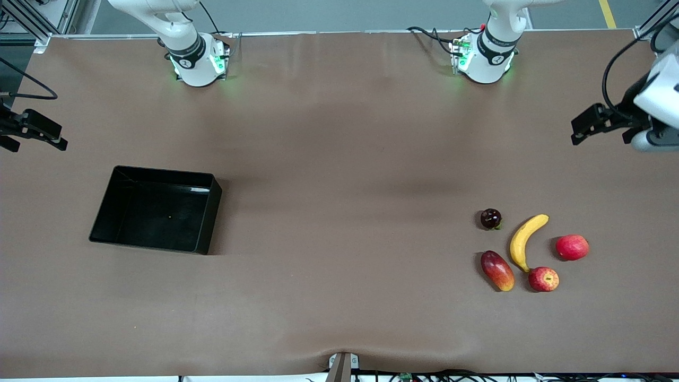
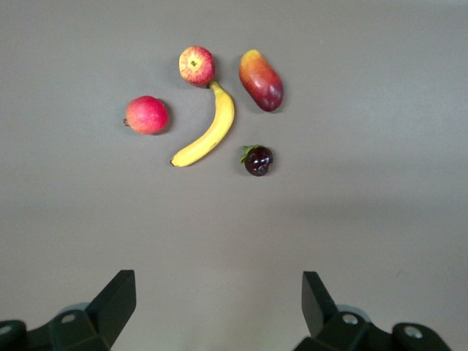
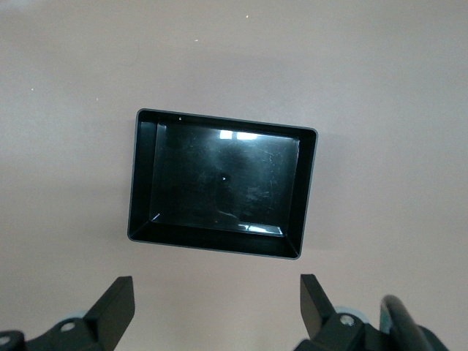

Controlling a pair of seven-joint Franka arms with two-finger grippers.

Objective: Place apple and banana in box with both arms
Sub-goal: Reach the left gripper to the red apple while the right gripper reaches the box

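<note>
The table (image 1: pixel 339 132) is seen with the black box (image 1: pixel 208 212) standing empty toward the right arm's end, while the banana (image 1: pixel 524 240) is laid toward the left arm's end, its lower tip just beside the apple (image 1: pixel 543 279). Around them a mango (image 1: pixel 497 270), a pinkish-red fruit (image 1: pixel 572 247) and a small dark fruit (image 1: pixel 490 218) are placed. The left gripper (image 2: pixel 219 296) is held over bare table near the fruits with jaws apart, and the right gripper (image 3: pixel 217 301) is held near the box, also with jaws apart.

Mango (image 1: pixel 497 270), pinkish-red fruit (image 1: pixel 572 247), dark plum-like fruit (image 1: pixel 490 218) (green leaf) on table (image 1: pixel 339 212).
</note>
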